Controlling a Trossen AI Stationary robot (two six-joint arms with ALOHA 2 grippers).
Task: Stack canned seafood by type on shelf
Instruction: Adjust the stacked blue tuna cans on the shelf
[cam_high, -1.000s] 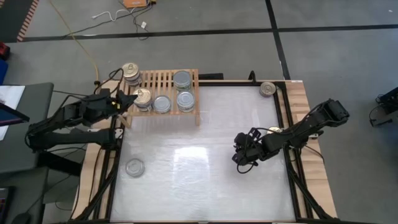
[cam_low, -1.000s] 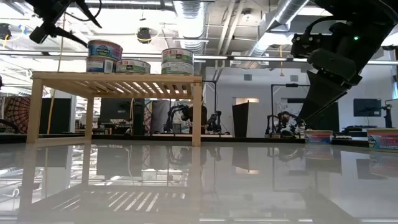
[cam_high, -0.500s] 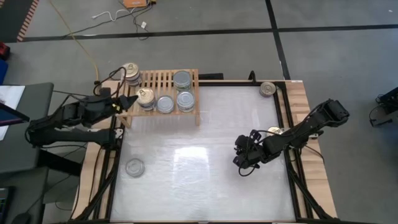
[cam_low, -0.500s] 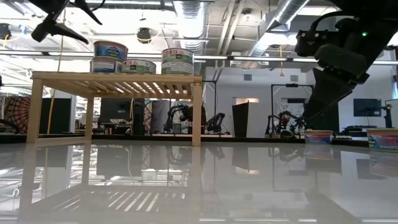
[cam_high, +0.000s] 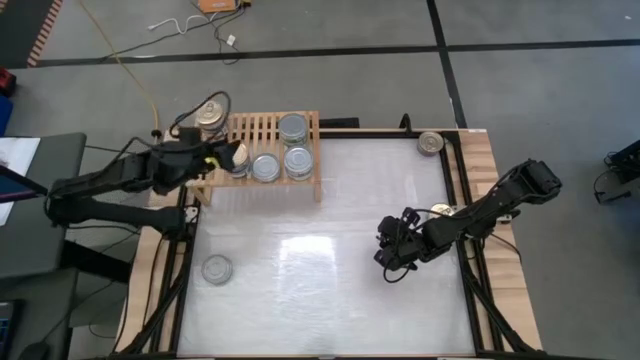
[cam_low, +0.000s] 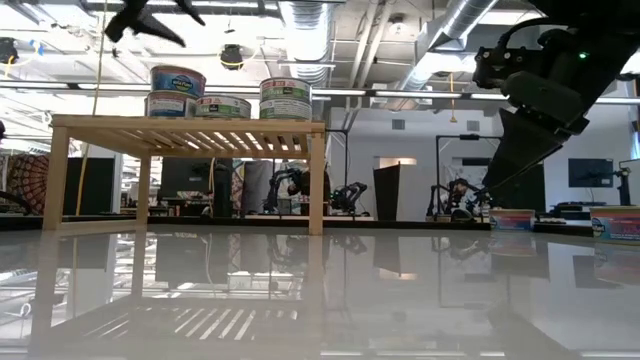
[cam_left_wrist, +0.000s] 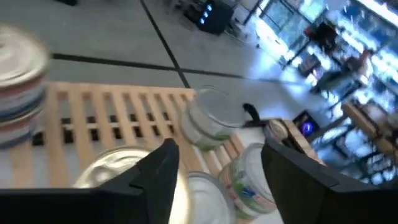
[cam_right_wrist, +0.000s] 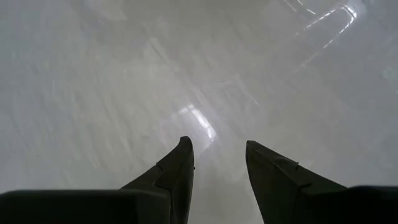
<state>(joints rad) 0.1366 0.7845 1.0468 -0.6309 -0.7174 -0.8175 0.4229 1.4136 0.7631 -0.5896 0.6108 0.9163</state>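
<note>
The left arm is reaching in high from the table's left edge, its gripper (cam_high: 218, 157) hovering over the left end of the shelf (cam_high: 262, 127) — the fingers (cam_left_wrist: 163, 163) are standing apart with nothing between them. The right arm is stretching in from the right side, well away from the shelf, its gripper (cam_high: 392, 266) pointing down at the bare white table (cam_high: 330, 250), jaws partly open and holding nothing.

Five stacks or single cans are sitting on the shelf: a gold-topped stack (cam_high: 209, 114) at its back left corner, a stack of two just under the left gripper, and three silver-topped ones (cam_high: 293, 127) toward its right end. Three cans are lying off the shelf — one (cam_high: 216, 268) near the table's front left, one (cam_high: 430, 142) at the back right corner, one partly under the right arm.
</note>
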